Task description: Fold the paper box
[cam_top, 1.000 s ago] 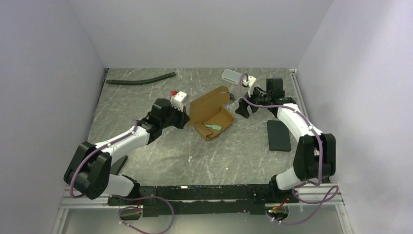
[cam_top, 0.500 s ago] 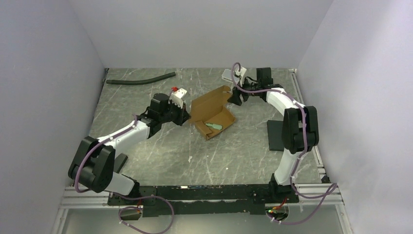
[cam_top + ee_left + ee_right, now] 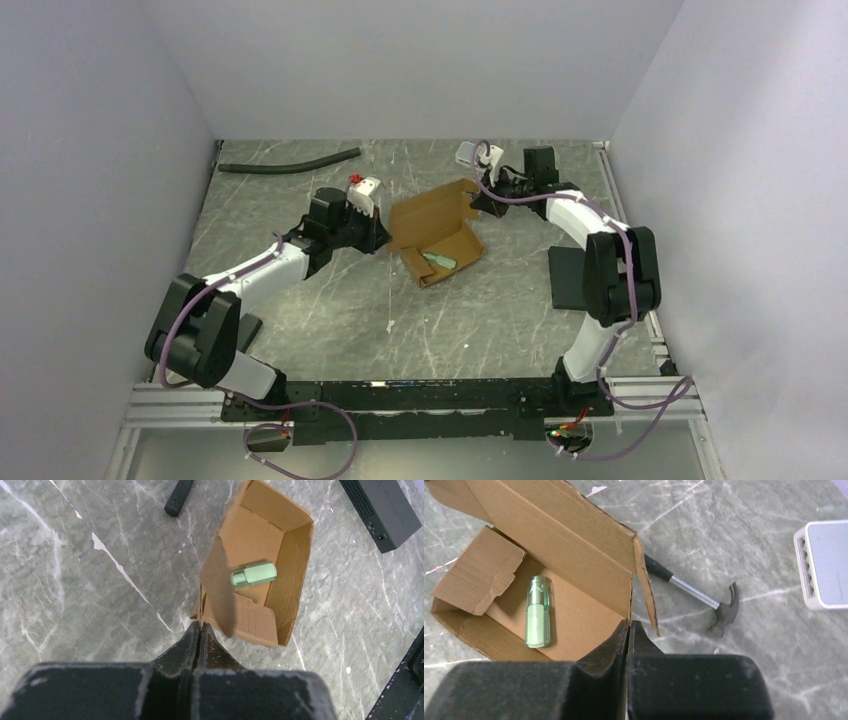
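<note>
We see the paper box (image 3: 436, 236) open on the tabletop (image 3: 480, 320), mid-far, btwn both claws, lid flap raised on its far side. A green tube (image 3: 253, 574) lies inside. Left claw (image 3: 200, 627) is squeezed tight on card at the box's left edge. Right claw (image 3: 629, 625) is pressed together as well, tips at the box's right corner by a side flap; whether it pinches card we can't tell. A hammer (image 3: 704, 600) lies near that corner, w/ a white tray (image 3: 824, 565) past it. A black slab (image 3: 572, 278) sits right, apart.
</note>
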